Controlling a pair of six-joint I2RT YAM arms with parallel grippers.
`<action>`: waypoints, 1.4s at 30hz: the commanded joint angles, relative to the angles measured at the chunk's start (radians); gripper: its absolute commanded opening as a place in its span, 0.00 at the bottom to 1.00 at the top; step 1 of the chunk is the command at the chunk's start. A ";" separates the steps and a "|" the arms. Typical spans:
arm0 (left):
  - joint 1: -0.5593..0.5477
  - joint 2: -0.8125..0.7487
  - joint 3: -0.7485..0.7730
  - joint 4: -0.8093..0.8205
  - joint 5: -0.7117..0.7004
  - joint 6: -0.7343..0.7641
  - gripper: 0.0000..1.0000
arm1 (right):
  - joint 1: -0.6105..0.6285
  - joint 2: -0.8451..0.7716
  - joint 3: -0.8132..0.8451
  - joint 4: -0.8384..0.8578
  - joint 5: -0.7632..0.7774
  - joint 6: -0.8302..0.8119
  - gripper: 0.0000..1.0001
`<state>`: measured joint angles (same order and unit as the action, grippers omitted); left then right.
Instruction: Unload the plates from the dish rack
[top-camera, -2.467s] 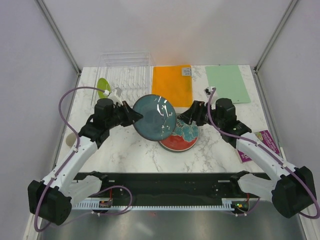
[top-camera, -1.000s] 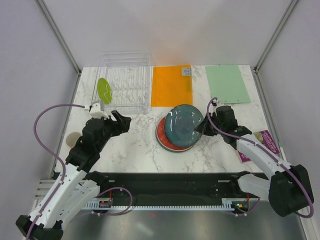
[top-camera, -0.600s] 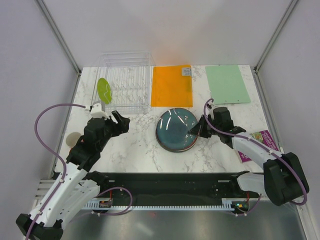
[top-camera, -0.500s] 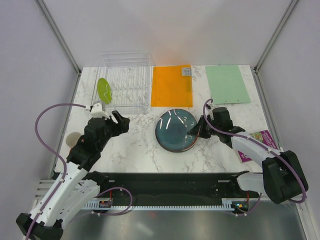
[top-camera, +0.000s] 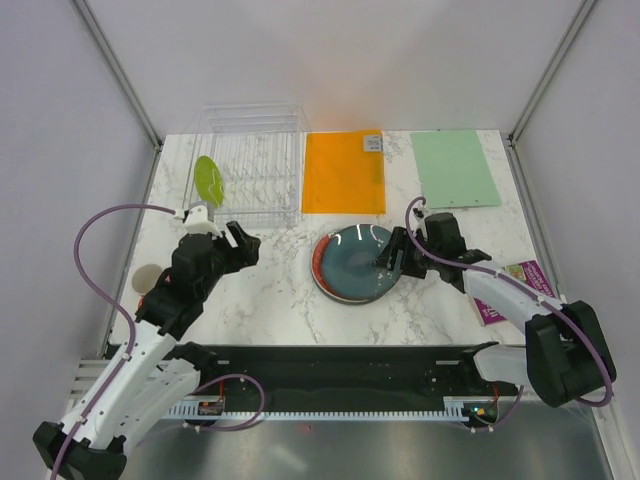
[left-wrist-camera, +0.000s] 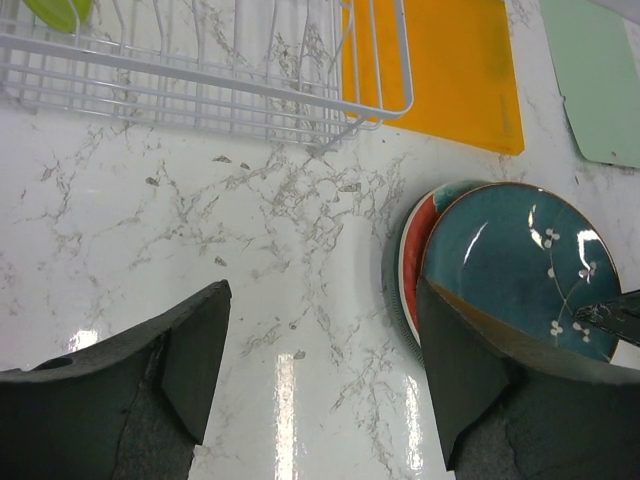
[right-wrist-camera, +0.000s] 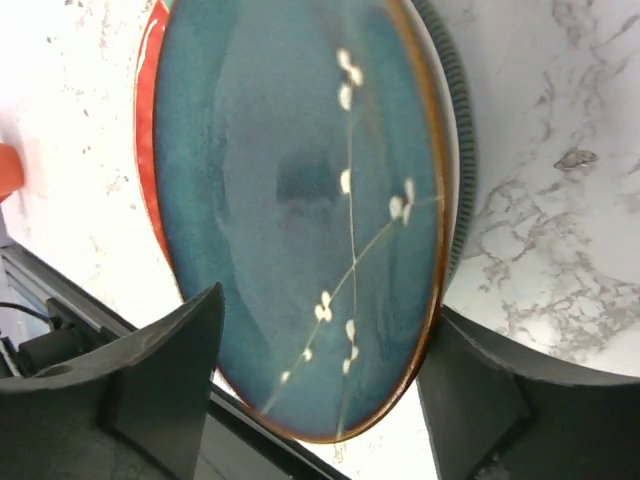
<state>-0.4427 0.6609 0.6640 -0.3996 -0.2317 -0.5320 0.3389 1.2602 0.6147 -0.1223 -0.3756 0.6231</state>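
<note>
From above, the right pincer (top-camera: 393, 262) lies low at the right rim of the teal plate (top-camera: 358, 262). That plate rests on the red plate (top-camera: 320, 262) on the counter (top-camera: 280, 300), just in front of the orange mat (top-camera: 343, 172), and sits a little to the right of centre on it. The left pincer (top-camera: 240, 247) hangs near the front of the dish rack (top-camera: 255, 160). The lime plate (top-camera: 207, 180) stands upright in a left-hand slot of the rack, the only plate I can see in it.

In the left wrist view, the left pincer's fingers (left-wrist-camera: 190, 350) are spread wide with only marble between them. The lime plate is cut off at the top corner.

In the right wrist view the jaws stand wide too. The teal plate's near rim lies between them, unpinched as far as I can see. The grey-green plate (right-wrist-camera: 458, 140) shows only as a ribbed rim beneath the stack.

The teal plate looks set down. To finish cleanly, I'd say the right arm should draw back and up from the rim without nudging it, since the off-centre plate could slide.

The right fingertips are in frame, but I can't tell whether one touches the plate's underside. The rack's white bars are hard to trace from above.
</note>
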 joint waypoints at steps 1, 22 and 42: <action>0.002 0.002 0.026 0.001 -0.030 0.053 0.81 | 0.000 -0.018 0.071 -0.065 0.078 -0.071 0.98; 0.010 0.234 0.238 0.004 -0.357 0.200 1.00 | 0.012 -0.002 0.174 -0.223 0.225 -0.220 0.98; 0.357 1.023 0.795 0.096 -0.294 0.471 0.91 | 0.012 -0.047 0.230 -0.251 0.285 -0.255 0.98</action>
<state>-0.1005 1.6196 1.3888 -0.3031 -0.5667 -0.0902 0.3477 1.1744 0.7963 -0.3752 -0.1154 0.3954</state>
